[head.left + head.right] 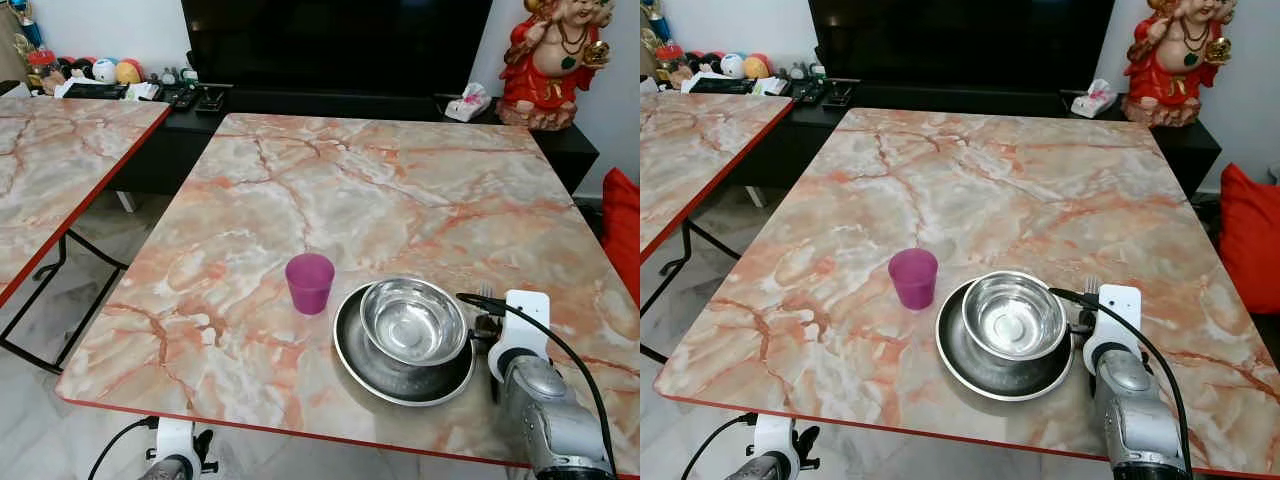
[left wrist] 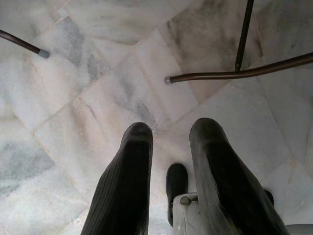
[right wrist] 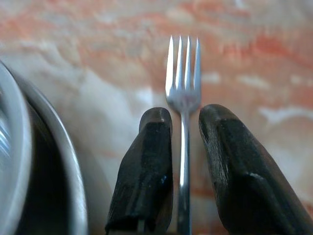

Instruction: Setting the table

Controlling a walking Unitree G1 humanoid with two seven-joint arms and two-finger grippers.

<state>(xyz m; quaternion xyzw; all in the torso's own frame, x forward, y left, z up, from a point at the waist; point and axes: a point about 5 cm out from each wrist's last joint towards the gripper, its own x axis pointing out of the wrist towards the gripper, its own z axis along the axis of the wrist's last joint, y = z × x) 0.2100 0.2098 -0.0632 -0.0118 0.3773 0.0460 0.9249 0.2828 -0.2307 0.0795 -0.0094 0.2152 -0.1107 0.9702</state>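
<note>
Left eye view: right claw (image 1: 487,322) low on pink marble worktop (image 1: 400,190), steel bowl-on-plate (image 1: 405,335) just beside it.

Right wrist view: thin steel fork (image 3: 183,93) between barely parted fingers (image 3: 146,166); light, stiff, slippery; pinch mid-handle.

Left wrist view: left claw (image 2: 168,161) part-open, empty.

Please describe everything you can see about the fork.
The fork is shiny silver metal, with four slim tines and a thin handle. It lies on the marble table, just right of the steel plate, tines pointing away from the robot. The right end effector has one black finger on each side of its handle; whether they press the handle is unclear.
</note>
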